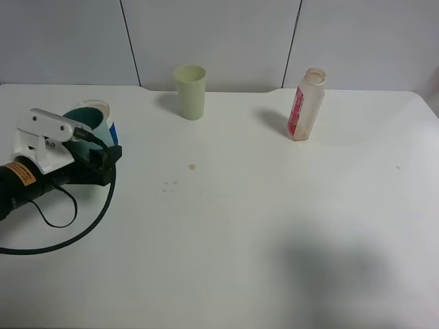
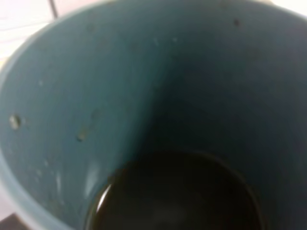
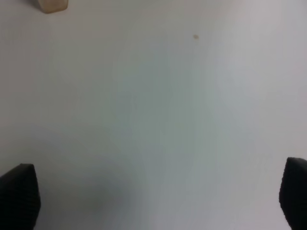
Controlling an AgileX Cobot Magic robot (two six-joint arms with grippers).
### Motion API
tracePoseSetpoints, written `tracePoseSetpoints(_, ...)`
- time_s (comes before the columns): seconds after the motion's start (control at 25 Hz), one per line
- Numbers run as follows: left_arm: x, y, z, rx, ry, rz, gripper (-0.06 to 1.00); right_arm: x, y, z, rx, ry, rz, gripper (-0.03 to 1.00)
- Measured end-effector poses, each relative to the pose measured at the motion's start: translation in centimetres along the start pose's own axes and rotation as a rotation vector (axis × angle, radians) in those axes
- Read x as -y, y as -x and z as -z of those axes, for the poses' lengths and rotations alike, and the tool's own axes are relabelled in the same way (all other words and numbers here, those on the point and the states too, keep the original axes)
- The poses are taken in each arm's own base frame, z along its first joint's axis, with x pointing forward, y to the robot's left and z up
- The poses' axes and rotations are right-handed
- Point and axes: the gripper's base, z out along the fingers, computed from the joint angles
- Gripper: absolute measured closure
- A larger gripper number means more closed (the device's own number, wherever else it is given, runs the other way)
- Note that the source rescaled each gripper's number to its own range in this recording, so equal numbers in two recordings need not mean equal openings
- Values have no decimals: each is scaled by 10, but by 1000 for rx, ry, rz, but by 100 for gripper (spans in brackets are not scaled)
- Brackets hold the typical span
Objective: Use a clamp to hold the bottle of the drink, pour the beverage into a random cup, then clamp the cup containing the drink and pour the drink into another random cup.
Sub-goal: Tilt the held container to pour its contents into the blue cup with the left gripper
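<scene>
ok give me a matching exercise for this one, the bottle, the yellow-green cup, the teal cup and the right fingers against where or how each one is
Column one
1. bottle
2. yellow-green cup
3. teal cup
4. right fingers

Column two
a. wide apart over the bare table
b. dark liquid in its bottom
c. upright at the back right, pink-red label
d. upright at the back middle

Pairs: 1-c, 2-d, 3-b, 4-a
</scene>
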Motion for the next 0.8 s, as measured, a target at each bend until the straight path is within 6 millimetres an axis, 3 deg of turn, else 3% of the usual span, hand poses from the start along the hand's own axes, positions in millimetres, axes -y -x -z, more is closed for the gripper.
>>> tracePoseSetpoints(0.8,-84,-8,32,-7,206,-31,94,0,0,0,0,0,0,-3)
